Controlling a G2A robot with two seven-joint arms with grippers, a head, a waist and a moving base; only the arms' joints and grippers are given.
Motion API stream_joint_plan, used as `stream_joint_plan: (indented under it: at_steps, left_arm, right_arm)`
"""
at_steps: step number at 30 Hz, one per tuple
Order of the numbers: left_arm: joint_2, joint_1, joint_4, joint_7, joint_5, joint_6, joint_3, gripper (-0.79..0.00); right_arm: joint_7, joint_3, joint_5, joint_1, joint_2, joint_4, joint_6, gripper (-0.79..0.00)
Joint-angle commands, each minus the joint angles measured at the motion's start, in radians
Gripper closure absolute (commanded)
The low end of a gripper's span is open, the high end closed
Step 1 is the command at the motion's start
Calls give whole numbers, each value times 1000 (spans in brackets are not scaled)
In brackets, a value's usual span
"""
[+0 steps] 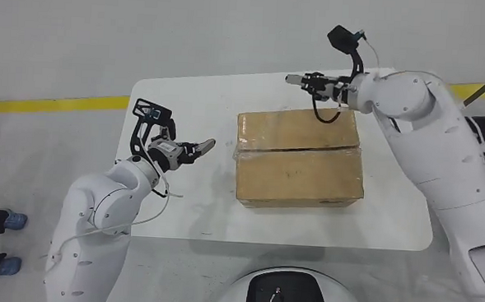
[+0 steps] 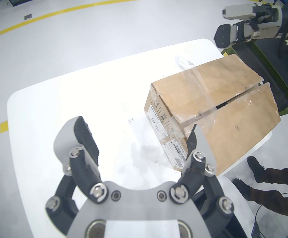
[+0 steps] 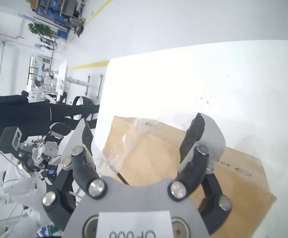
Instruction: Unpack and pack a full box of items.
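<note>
Brown cardboard forms the box point(image 1: 300, 158), which sits on the white counter point(image 1: 187, 107) a little toward 3 o'clock from the counter's middle. Its two top flaps are folded down, with a narrow dark slit along the seam between them. Wrinkled clear tape point(image 2: 191, 74) runs across the lid and down the short end at the box's 9 o'clock side, where white labels point(image 2: 162, 126) are stuck. The left hand point(image 1: 201, 149) hangs over the bare counter near the box's 9 o'clock end, fingers spread and holding nothing. The right hand point(image 1: 302, 82) is at about 12 o'clock of the box, by its far edge, likewise spread wide and not touching it.
</note>
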Motion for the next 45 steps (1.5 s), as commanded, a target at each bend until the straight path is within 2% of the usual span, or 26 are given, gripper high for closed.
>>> stream_joint_plan:
  at_steps: [1, 6, 9, 11, 18, 24, 26, 27, 32, 34, 35, 36, 37, 45]
  left_arm:
    - [0, 0, 0, 0, 0, 0, 0, -785]
    - [0, 0, 0, 0, 0, 0, 0, -785]
    - [0, 0, 0, 0, 0, 0, 0, -785]
    - [0, 0, 0, 0, 0, 0, 0, -785]
    - [0, 0, 0, 0, 0, 0, 0, -785]
    - [0, 0, 0, 0, 0, 0, 0, -785]
    - [0, 0, 0, 0, 0, 0, 0, -785]
    - [0, 0, 0, 0, 0, 0, 0, -785]
    - [0, 0, 0, 0, 0, 0, 0, -785]
    - [0, 0, 0, 0, 0, 0, 0, -785]
    - [0, 0, 0, 0, 0, 0, 0, -785]
    - [0, 0, 0, 0, 0, 0, 0, -785]
    - [0, 0, 0, 0, 0, 0, 0, -785]
    - [0, 0, 0, 0, 0, 0, 0, -785]
  right_arm:
    - [23, -40, 17, 49, -14, 78, -14, -785]
    - [64, -120, 63, 138, -53, 224, -61, -785]
    - [77, -161, 71, 177, -74, 291, -78, -736]
    - [96, -183, 79, 197, -86, 327, -101, -683]
    - [107, -239, 75, 247, -121, 429, -149, -690]
    - [101, -269, 84, 272, -148, 493, -180, -613]
    - [96, -277, 87, 278, -157, 509, -190, -443]
    - [92, -279, 92, 280, -162, 515, -194, -388]
    - [83, -295, 100, 289, -181, 543, -208, -280]
    - [78, -298, 101, 293, -188, 556, -212, -163]
    - [75, -299, 104, 294, -190, 562, -216, -145]
    - [71, -299, 107, 295, -193, 568, -218, -28]
    - [65, -298, 110, 297, -195, 574, -221, 0]
    - [-28, -268, 150, 292, -202, 595, -260, 0]
